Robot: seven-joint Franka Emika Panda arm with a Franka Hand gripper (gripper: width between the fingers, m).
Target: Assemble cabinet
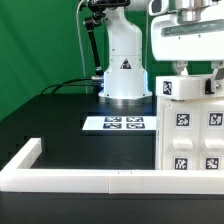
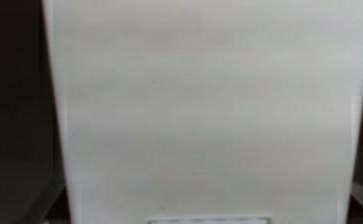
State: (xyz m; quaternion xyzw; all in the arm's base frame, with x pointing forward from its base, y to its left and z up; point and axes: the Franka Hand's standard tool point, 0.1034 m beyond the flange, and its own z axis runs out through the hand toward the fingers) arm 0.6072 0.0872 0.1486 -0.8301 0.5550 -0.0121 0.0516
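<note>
At 7 o'clock on the black table [image 1: 60, 125] lies the smooth white rim bar [image 1: 60, 178], and at the centre the flat marker board [image 1: 116, 124]. At 3 o'clock stands the cabinet [image 1: 195, 135], boxy matte plastic dotted with square tags, with the gripper [image 1: 197, 73] straddling its top. We cannot tell whether the jaws are clamped or merely alongside. We judge it best to squeeze squarely on the flat sides, since slick plastic may slip.

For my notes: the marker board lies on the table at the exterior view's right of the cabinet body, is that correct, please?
No: the exterior view shows the marker board on the table at that view's left of the cabinet body.
</note>
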